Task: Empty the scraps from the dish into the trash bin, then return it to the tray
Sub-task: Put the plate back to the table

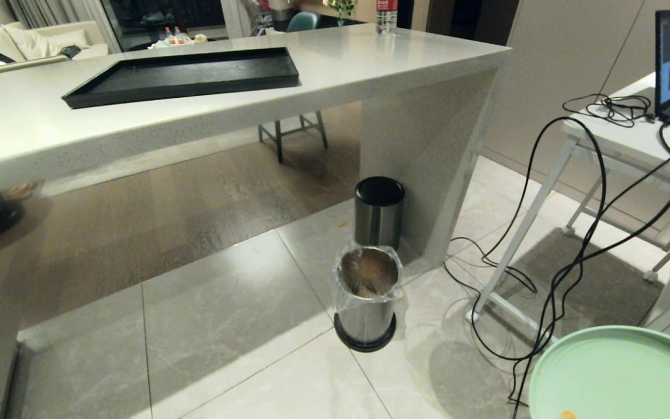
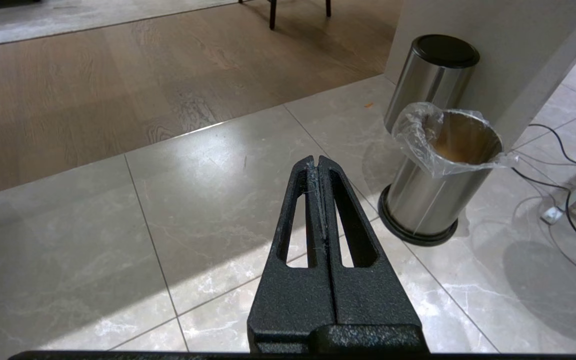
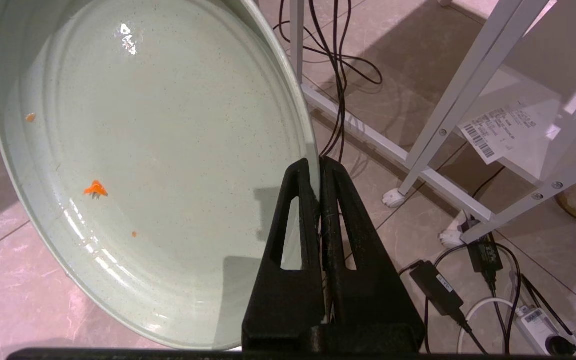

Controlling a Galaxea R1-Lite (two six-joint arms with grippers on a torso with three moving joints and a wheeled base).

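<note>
The step in hand is judged to be the emptying of the dish's scraps into the trash bin; the dish carries a few small orange scraps point(image 3: 96, 189), so the emptying appears still to be done.

Procedure for the later return:
- Keep the right gripper point(image 3: 319, 167) clamped on the dish rim; its fingers are pressed together with the thin rim pinched between them, and any slackening would let the dish pivot or drop.
- Level the dish before lifting it toward the counter point(image 1: 370, 58); it should clear the counter edge from above, not from the side.
- Set the dish flat inside the tray's raised rim; release only when the base rests fully on the black surface.
- Leave the left gripper point(image 2: 318, 165) idle; its fingers are together and hold nothing (it hangs above the floor tiles, near the trash bin point(image 2: 443, 175)).

Condition and location of the task's thing: the dish is a round, shallow, pale mint-green plate with fine speckling and a low raised rim; its wet-looking surface shows glossy highlights. In the head view it sits at the lower right corner, held off the floor, well apart from the tray on the counter at upper left. The lined trash bin stands on the floor between them, just in front of a black-topped bin point(image 1: 379, 209).
</note>
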